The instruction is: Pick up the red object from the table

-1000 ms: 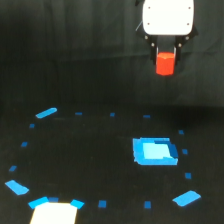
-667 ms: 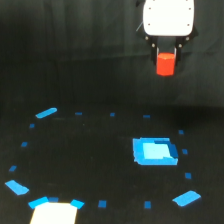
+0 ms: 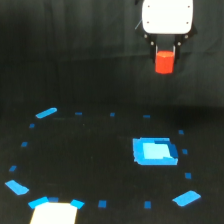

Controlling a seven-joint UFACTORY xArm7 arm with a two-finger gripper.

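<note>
Small matte red-orange block (image 3: pixel 164 61) held aloft, same height as a second ago.

No visible shift between the earlier views and now: lifted well clear of the black matte tabletop (image 3: pixel 90 150), above its far right part, clamped in the narrow jaws of the white-bodied gripper (image 3: pixel 165 56). Pick-up judged essentially complete. Faceted, dull finish on block; flat bright blue square piece (image 3: pixel 154 151) lying below, blue tape marks ringed around.

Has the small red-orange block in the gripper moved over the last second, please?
No. The small red-orange block sits in the gripper at the same height above the flat blue square piece.
</note>
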